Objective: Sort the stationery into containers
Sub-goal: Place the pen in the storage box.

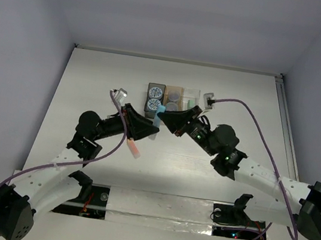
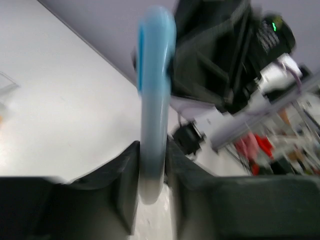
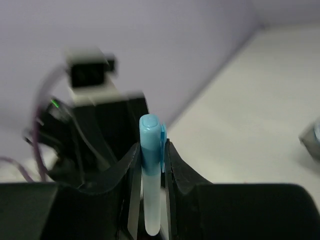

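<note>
Left gripper (image 2: 152,167) opens while right gripper (image 3: 150,162) clamps one blue pen (image 1: 159,117) — a mistimed release could drop it short of the boxes (image 1: 164,96).

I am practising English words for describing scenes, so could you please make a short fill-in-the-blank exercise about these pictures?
1. The left gripper is opening and the right gripper is shut on one ___ stick.
2. The orange stick lies on the ___.
3. The dark grey box holds ___ patterned discs.
Missing words: light blue; table; two.
</note>
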